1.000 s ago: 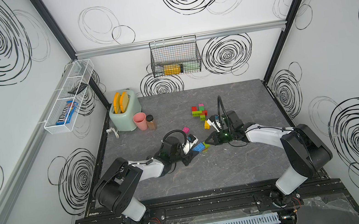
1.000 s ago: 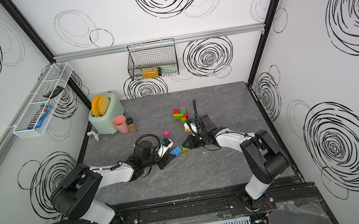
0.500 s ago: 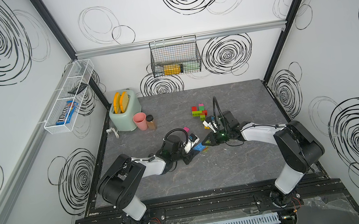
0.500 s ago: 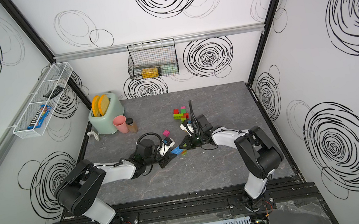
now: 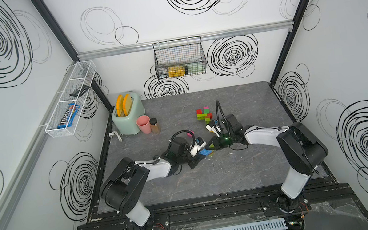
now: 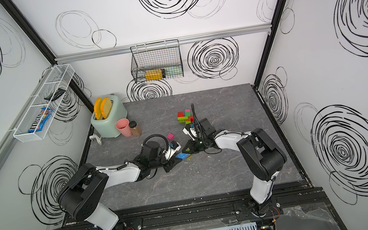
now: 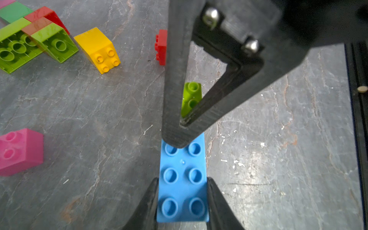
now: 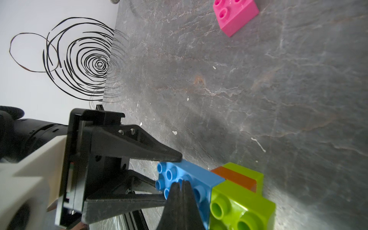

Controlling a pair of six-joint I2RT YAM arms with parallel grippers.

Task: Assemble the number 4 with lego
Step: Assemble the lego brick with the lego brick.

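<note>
Both pincers meet at the blue lego brick (image 7: 182, 165), near the middle of the worktop (image 5: 236, 174).

I see my left pincer (image 7: 182, 181) grasping the blue lego brick by its long sides, studs up. My right pincer (image 7: 176, 135) is clenched, empty, its tips on the brick's far end. A lime brick (image 8: 239, 203) butts against that end. A pink brick (image 7: 20, 151) and a yellow brick (image 7: 97, 49) lie loose nearby, and a lime, red and green cluster (image 5: 204, 115) sits farther back.

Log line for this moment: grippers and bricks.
left gripper: shut on blue brick | right gripper: shut, tips at brick's end | lime brick: beside that end
</note>
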